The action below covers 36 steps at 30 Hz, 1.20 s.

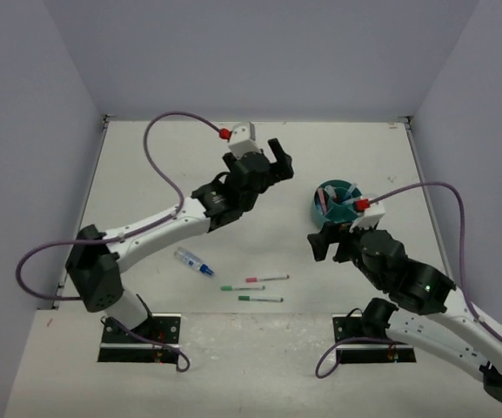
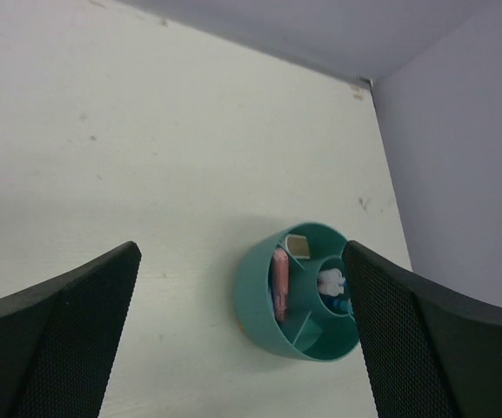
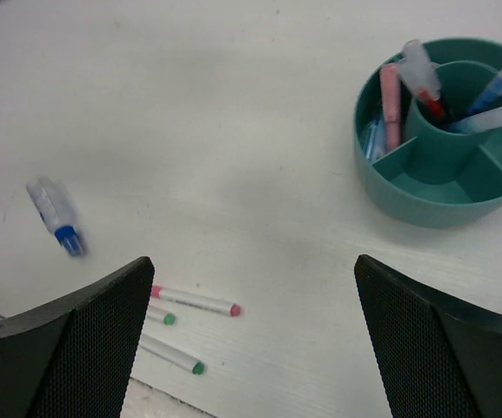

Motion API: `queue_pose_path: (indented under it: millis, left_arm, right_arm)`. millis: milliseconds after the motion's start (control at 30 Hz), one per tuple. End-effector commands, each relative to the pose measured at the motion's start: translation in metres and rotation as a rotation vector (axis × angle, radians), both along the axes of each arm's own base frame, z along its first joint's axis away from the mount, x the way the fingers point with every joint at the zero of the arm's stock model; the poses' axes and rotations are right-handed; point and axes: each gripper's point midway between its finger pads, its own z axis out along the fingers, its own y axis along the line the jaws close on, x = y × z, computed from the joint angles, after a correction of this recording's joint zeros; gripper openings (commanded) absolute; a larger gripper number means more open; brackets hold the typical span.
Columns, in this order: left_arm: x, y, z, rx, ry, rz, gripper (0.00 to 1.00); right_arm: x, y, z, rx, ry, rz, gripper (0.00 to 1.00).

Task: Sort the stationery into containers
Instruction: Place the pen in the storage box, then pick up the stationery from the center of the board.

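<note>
The teal cup (image 1: pixel 336 202) stands at the right of the table. To the right of my left gripper (image 2: pixel 240 252), its wall (image 2: pixel 255 296) encloses a pink highlighter (image 2: pixel 279 283) and a white eraser (image 2: pixel 297 246). That gripper (image 1: pixel 281 161) hangs open and empty up and left of the cup. My right gripper (image 1: pixel 329 242) is open just in front of the cup, with nothing between its fingers (image 3: pixel 252 261). On the table lie a pink pen (image 3: pixel 194 301), two green pens (image 3: pixel 170 353) and a clear blue-capped tube (image 3: pixel 55 213). Several pens and tubes (image 3: pixel 485 117) stand in the cup's centre well.
White walls close off the table at the back and both sides. Purple cables loop over both arms (image 1: pixel 177 122). The loose pens (image 1: pixel 261 299) and the tube (image 1: pixel 195 262) lie just beyond the line between the two arm bases.
</note>
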Motion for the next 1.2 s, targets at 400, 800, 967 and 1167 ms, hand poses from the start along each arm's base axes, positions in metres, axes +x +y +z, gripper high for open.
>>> queue_pose_path:
  millis: [400,800,967,1167]
  left_arm:
    - [-0.149,0.269,-0.131,0.073,0.51,0.721,1.0]
    - [-0.159,0.255,-0.217,0.004,0.647,0.706,0.95]
    - [-0.158,0.252,-0.226,0.06,0.694,0.721,0.76]
    - [-0.171,0.259,-0.252,0.121,0.767,0.766,0.52]
  right_arm:
    - [0.007,0.099,-0.027,0.014,0.119,0.301,0.93]
    - [-0.006,0.082,-0.023,0.045,0.116,0.287,0.93]
    - [-0.009,0.077,-0.019,0.058,0.101,0.286,0.93]
    - [-0.01,0.078,-0.018,0.063,0.097,0.295,0.93]
